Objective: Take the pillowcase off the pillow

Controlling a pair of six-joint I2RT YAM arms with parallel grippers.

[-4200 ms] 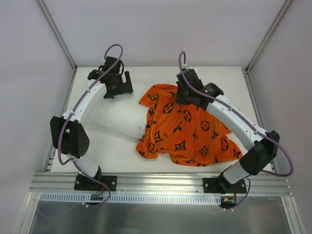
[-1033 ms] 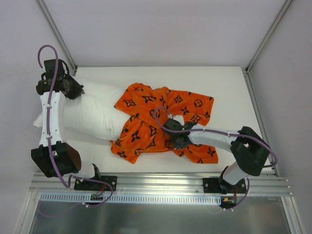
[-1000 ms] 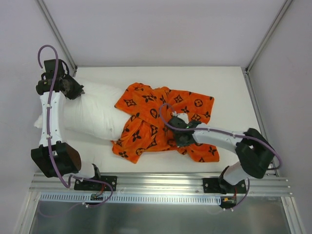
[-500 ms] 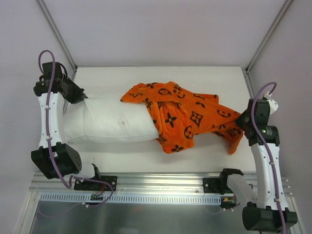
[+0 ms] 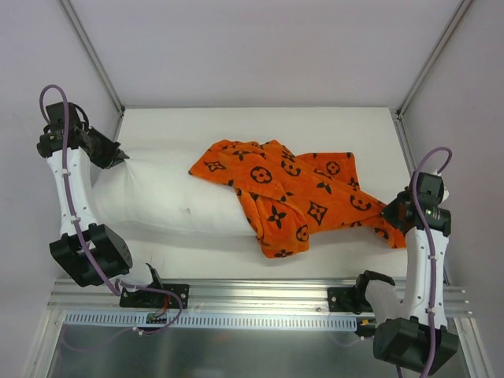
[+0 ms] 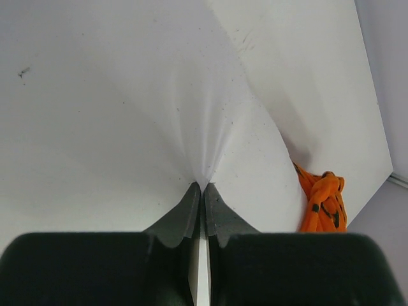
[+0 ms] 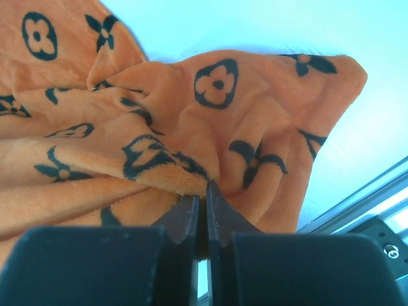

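Draping plump pillow (image 5: 161,201): crumpled pillowcase (image 5: 303,189)

Top cam hangs above and behind the arm bases (image 5: 153,295), tilted down and forward. It's far enough back to fit the whole worktop (image 5: 236,122), with the bases and the rail (image 5: 260,295) along the bottom edge.

Left wrist cam sits right behind the left hand (image 6: 198,191) and looks forward along it. It's nose-close to the pillow (image 6: 127,95), with a scrap of pillowcase (image 6: 322,204) off to the right.

Right wrist cam does the same behind the right hand (image 7: 201,188), crammed up against the orange fabric.

Top and left wrist share the pillow's left end. Top and right wrist share the pillowcase's right corner.
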